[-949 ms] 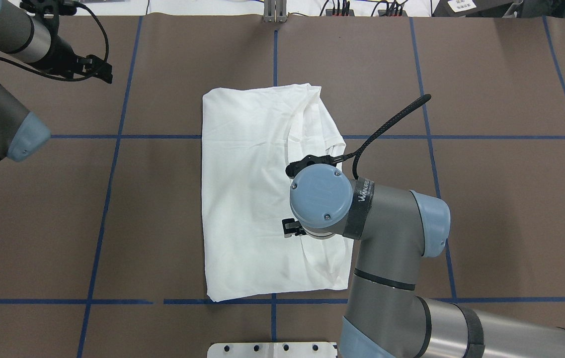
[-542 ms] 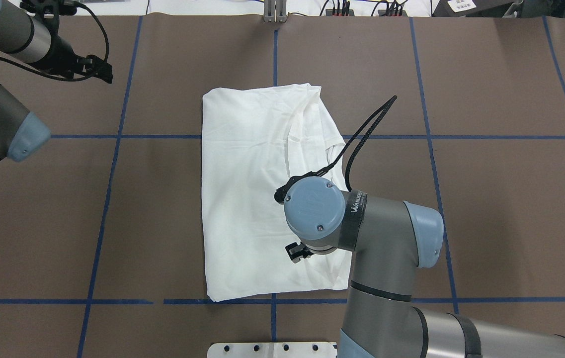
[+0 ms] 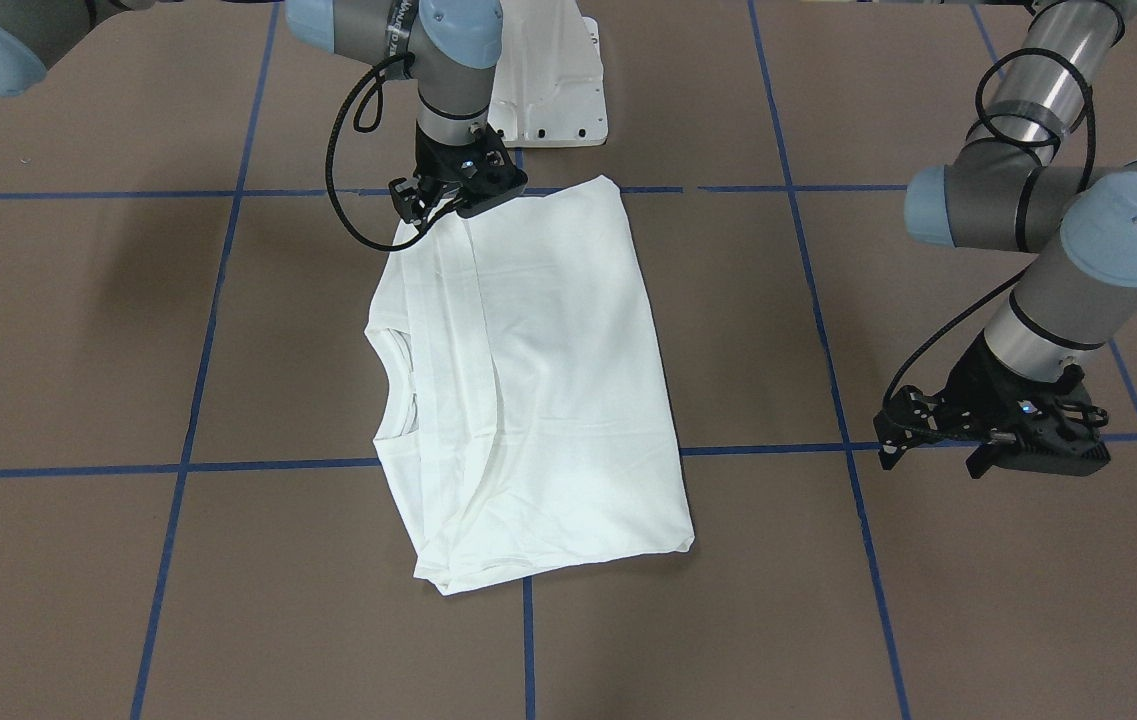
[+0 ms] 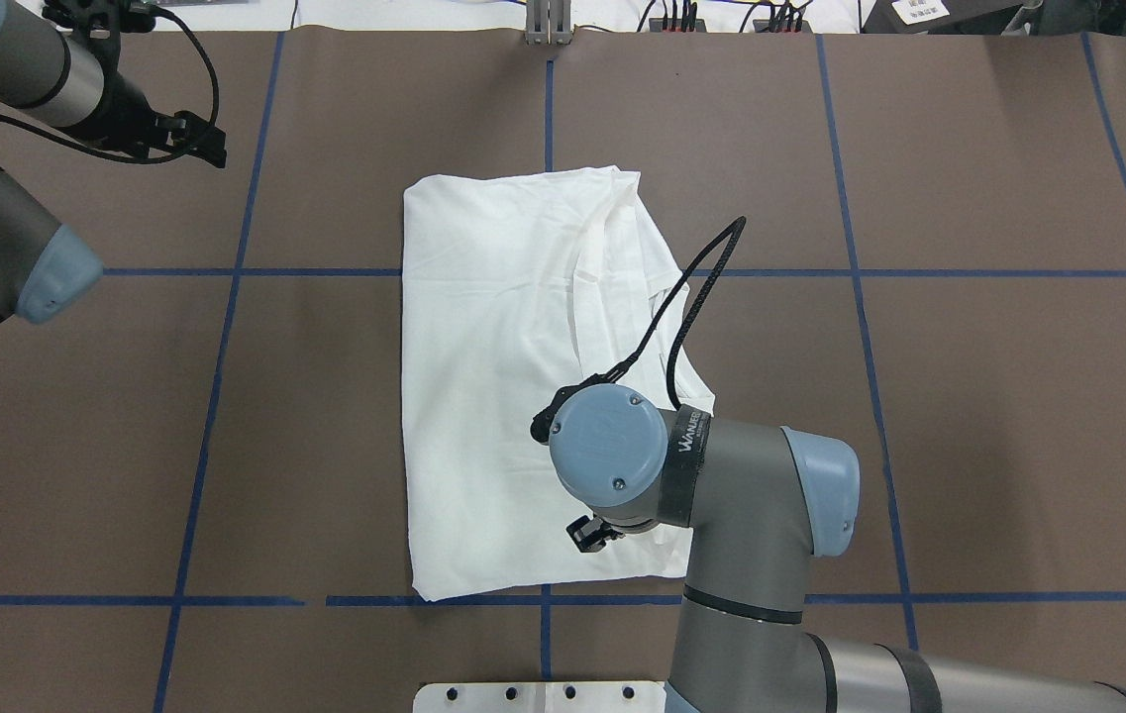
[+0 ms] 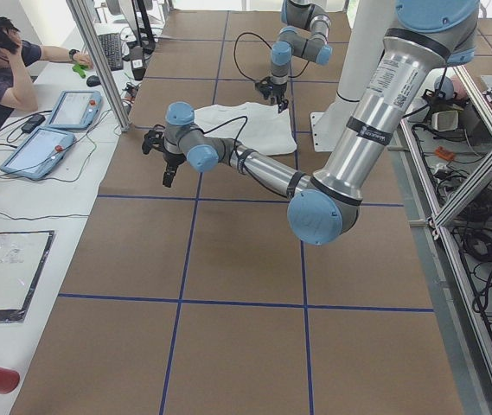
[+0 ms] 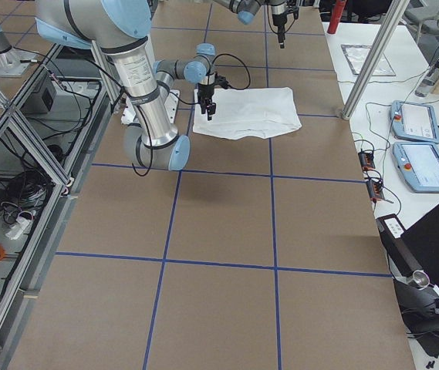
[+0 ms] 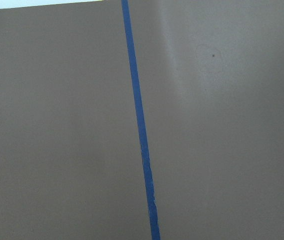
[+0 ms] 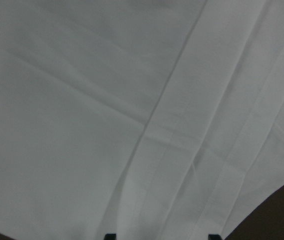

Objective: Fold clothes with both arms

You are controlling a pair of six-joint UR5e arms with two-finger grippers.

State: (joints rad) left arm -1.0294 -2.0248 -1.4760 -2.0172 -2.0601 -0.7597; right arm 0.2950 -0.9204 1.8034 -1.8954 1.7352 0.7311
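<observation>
The white T-shirt [image 4: 493,396] lies folded into a long rectangle in the middle of the brown table, and it also shows in the front view [image 3: 528,380]. No printed text shows on the shirt. My right gripper [image 3: 433,220] hangs just above the shirt's corner nearest the robot. In the overhead view its wrist [image 4: 612,458] hides it. In the right wrist view its fingertips [image 8: 110,236] stand apart over the shirt's hem [image 8: 181,150], empty. My left gripper [image 3: 928,462] hovers over bare table far from the shirt, jaws apart and empty, and it also shows in the overhead view [image 4: 214,147].
The white pedestal base [image 3: 548,90] stands at the robot's edge just behind the shirt. Blue tape lines [image 7: 139,130] grid the table. A seated person [image 5: 3,69] and tablets [image 5: 51,147] are at a side desk beyond the table's far edge.
My right arm has moved along the shirt toward the robot's edge, and its cable loop has swung in with it. The left arm and the shirt have not moved.
</observation>
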